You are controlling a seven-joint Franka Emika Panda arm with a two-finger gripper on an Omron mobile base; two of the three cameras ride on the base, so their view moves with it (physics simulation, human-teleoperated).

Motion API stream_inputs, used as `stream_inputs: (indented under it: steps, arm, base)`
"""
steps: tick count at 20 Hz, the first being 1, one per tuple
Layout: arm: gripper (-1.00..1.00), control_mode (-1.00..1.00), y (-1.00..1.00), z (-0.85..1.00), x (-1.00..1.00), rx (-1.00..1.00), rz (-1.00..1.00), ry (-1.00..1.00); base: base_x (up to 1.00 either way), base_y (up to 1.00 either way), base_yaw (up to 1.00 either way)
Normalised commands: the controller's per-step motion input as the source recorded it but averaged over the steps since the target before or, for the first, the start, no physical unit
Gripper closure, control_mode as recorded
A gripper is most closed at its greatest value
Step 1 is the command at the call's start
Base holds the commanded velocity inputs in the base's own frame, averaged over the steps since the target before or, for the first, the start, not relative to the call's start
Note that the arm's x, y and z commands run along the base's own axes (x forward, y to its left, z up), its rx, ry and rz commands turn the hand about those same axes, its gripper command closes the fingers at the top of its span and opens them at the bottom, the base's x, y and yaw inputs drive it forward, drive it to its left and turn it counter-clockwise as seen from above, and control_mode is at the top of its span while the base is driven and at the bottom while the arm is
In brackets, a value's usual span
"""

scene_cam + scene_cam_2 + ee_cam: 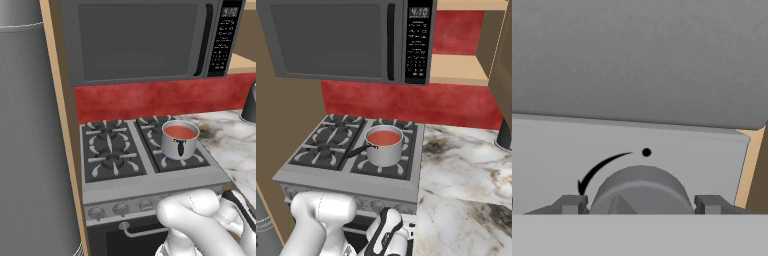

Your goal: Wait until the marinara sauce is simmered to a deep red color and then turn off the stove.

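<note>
Hand view: pincer (pixel 641 204) spread apart, fingertips (pixel 571 204) flanking round grey knob (pixel 641 192), one each side at 9 and 3 o'clock; contact not discernible. Knob on silver front panel of stove (pixel 662 150), black curved arrow and dot above it at 11–12 o'clock. Left base view: marinara sauce (pixel 180 132), orange-red, in steel saucepan (pixel 179 145) on front-right burner, blue flame beneath. Microwave (pixel 145 37) above stove. Marble counter (pixel 235 145) at 3 o'clock of pan.

Orange-red marinara sauce (pixel 180 132), silver stove (pixel 150 186) with black grates, red backsplash (pixel 160 97), marbled white counter (pixel 466 165).
</note>
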Motion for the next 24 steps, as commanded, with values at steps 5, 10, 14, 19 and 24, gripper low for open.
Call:
stream_inputs:
  steps: [5,10,14,19,24]
  arm:
    - [1.0,-1.0,0.0,0.0,0.0,0.0,0.0,0.0]
    - [1.0,-1.0,0.0,0.0,0.0,0.0,0.0,0.0]
    - [1.0,-1.0,0.0,0.0,0.0,0.0,0.0,0.0]
    - [1.0,-1.0,0.0,0.0,0.0,0.0,0.0,0.0]
    - [1.0,-1.0,0.0,0.0,0.0,0.0,0.0,0.0]
  base:
    - [0.0,0.0,0.0]
    - [0.0,0.0,0.0]
    - [0.0,0.0,0.0]
    - [0.0,0.0,0.0]
    - [0.0,0.0,0.0]
